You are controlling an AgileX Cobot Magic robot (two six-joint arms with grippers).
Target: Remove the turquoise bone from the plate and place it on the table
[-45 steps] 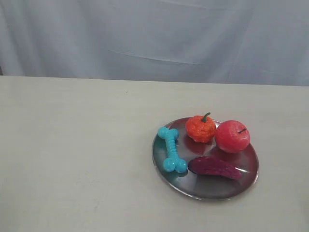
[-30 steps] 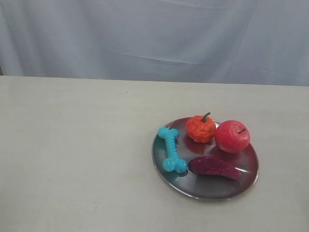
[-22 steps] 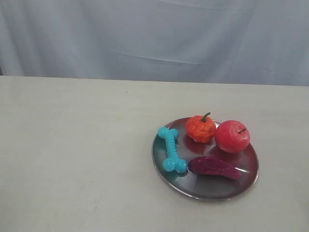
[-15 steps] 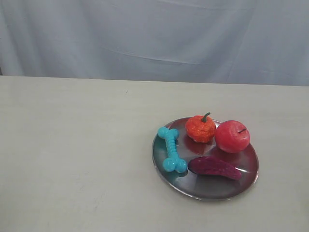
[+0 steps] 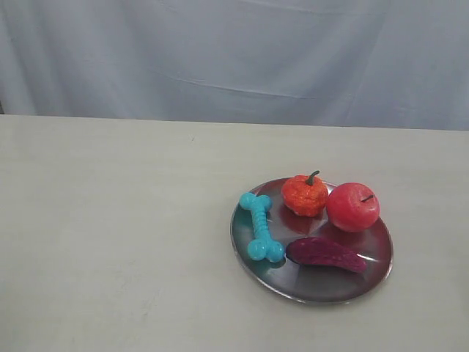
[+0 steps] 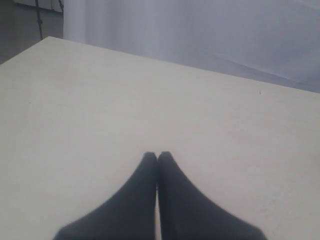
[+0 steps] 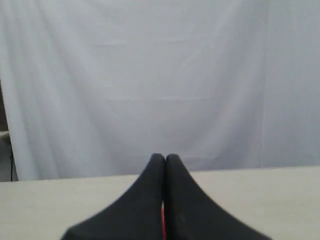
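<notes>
I count one counter point(image 5: 110, 220) carrying one plate point(image 5: 315, 290). On the plate lie one purple vegetable point(image 5: 325, 254), one apple point(image 5: 352, 207), one pumpkin point(image 5: 304, 195) and one turquoise bone point(image 5: 261, 226), which lies along the plate's rim. I judge nothing done yet, with the whole lift left. My left tool point(image 6: 157, 156) and right tool point(image 7: 164, 159) are both pinched together, empty.

The left hand point(image 6: 157, 156), tilted somewhat downward, has its two dark fingers point(image 6: 132, 205) pressed together at the tips and holds nothing, while the right hand point(image 7: 164, 157), pointing nearly level, likewise has its dark fingers point(image 7: 192, 207) meeting at the tips and grips nothing.
</notes>
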